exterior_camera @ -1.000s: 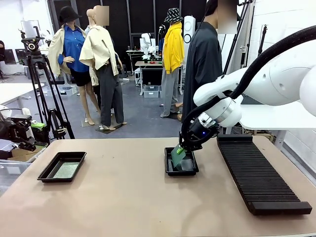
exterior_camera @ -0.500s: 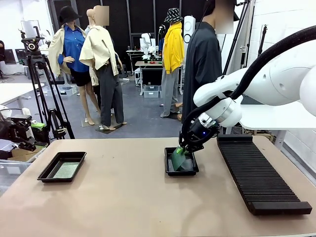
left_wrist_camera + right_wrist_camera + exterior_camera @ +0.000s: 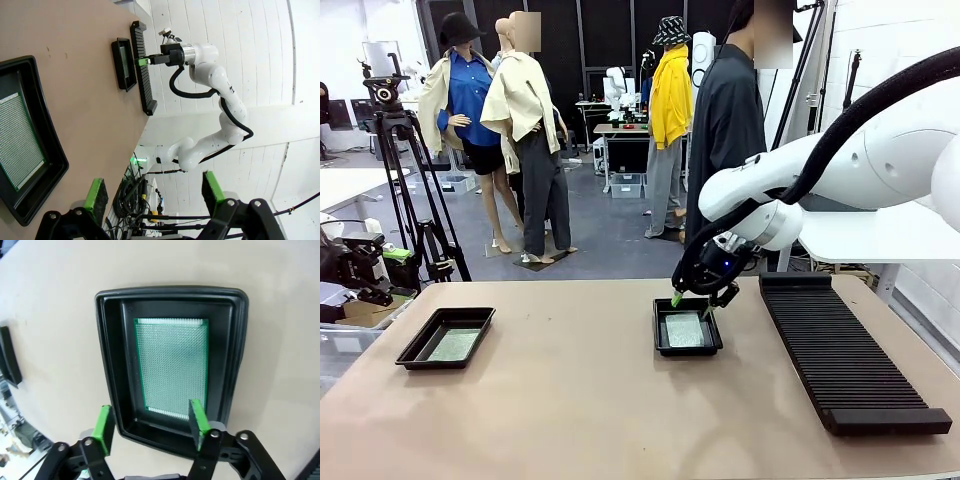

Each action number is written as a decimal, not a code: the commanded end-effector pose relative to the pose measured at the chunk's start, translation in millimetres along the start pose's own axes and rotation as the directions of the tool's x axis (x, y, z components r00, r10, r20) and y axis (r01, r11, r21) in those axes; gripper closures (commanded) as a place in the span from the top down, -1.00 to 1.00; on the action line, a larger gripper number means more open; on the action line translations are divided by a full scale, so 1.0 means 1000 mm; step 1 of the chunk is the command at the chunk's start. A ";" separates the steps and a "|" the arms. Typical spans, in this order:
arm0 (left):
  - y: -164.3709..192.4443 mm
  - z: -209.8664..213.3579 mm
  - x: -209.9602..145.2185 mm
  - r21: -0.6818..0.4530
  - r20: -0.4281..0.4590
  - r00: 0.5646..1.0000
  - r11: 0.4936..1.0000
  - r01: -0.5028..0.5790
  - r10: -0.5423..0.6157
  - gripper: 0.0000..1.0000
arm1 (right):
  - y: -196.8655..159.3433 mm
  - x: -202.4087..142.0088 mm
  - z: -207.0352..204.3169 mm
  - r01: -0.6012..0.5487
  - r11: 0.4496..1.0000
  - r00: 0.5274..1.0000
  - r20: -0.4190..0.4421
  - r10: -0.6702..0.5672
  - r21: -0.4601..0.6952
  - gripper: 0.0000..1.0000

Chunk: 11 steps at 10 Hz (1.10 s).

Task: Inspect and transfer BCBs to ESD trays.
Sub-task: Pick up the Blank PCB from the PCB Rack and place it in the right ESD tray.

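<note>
A green BCB (image 3: pixel 172 365) lies flat inside the middle ESD tray (image 3: pixel 107 355), free of the fingers. My right gripper (image 3: pixel 150 422) hangs open just above the tray's far rim, with nothing between its green pads. From the front, the right gripper (image 3: pixel 692 299) hovers over this tray (image 3: pixel 661 345) and its board (image 3: pixel 685 330). At the table's left, a second ESD tray (image 3: pixel 420 350) holds another BCB (image 3: pixel 453 345). My left gripper (image 3: pixel 154 190) stands open and empty beside that tray (image 3: pixel 50 150), with its board (image 3: pixel 17 140) lying in it.
A long black ribbed rack (image 3: pixel 840 350) lies to the right of the middle tray. A person in a dark shirt (image 3: pixel 730 130) stands at the far side. A tripod (image 3: pixel 405 190) stands off the table's left corner. Bare tabletop (image 3: pixel 570 400) spreads between the trays.
My right gripper has opened and let go of the board, which went from tilted in the fingers to flat in the middle tray. The gripper has risen slightly.
</note>
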<state>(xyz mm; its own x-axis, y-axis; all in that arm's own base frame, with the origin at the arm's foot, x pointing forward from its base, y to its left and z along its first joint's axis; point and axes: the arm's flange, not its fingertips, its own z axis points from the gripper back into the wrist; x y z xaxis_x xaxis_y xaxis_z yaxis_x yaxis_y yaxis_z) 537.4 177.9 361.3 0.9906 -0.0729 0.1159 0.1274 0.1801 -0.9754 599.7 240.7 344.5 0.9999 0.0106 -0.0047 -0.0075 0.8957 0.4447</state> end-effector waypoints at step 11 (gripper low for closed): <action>-0.002 0.000 -0.001 0.009 -0.004 1.000 1.000 0.003 -0.003 1.00 | 0.034 -0.010 0.015 0.004 0.986 0.999 0.038 0.002 -0.165 1.00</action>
<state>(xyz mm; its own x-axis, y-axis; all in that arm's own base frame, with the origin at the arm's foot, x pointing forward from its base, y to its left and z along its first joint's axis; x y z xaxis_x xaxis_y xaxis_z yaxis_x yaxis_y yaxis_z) 537.4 178.0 361.3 0.9906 -0.0729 0.1159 0.1274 0.1801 -0.9754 589.6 264.9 375.3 0.9998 0.0008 0.0182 -0.0059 0.9581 0.2862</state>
